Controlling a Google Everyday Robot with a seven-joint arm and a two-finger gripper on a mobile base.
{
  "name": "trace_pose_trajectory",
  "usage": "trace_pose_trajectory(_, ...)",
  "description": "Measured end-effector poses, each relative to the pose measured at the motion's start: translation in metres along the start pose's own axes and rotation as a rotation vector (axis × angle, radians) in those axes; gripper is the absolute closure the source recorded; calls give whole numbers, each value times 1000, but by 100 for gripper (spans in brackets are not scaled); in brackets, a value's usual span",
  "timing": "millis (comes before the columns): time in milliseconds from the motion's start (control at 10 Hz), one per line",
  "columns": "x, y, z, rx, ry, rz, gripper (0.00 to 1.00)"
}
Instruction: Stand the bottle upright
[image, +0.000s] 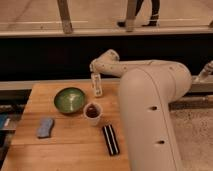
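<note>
The small whitish bottle (97, 86) is close to upright, near the back edge of the wooden table (65, 150), between the green bowl and the robot's body. Its base is at or just above the tabletop. My gripper (94, 74) is directly over the bottle's top, at the end of the white arm that reaches in from the right. The gripper's end and the bottle's top run together, so the hold on the bottle does not show.
A green bowl (69, 99) sits left of the bottle. A white cup (93, 111) with dark contents stands just in front of it. A flat black bar (110, 139) lies at the front, a blue sponge (45, 127) at the left. The robot's white body fills the right side.
</note>
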Motion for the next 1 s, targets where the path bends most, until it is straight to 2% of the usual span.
trace_pose_trajectory(100,2,0,-2,0,-1,1,95)
trace_pose_trajectory(200,1,0,-2,2,-5,1,94)
trace_pose_trajectory(400,-6,2,-3,12,-25,-5,100)
trace_pose_trajectory(700,-18,10,-2,6,-44,-18,100)
trace_pose_trajectory(1000,-17,9,-1,1,-44,-18,100)
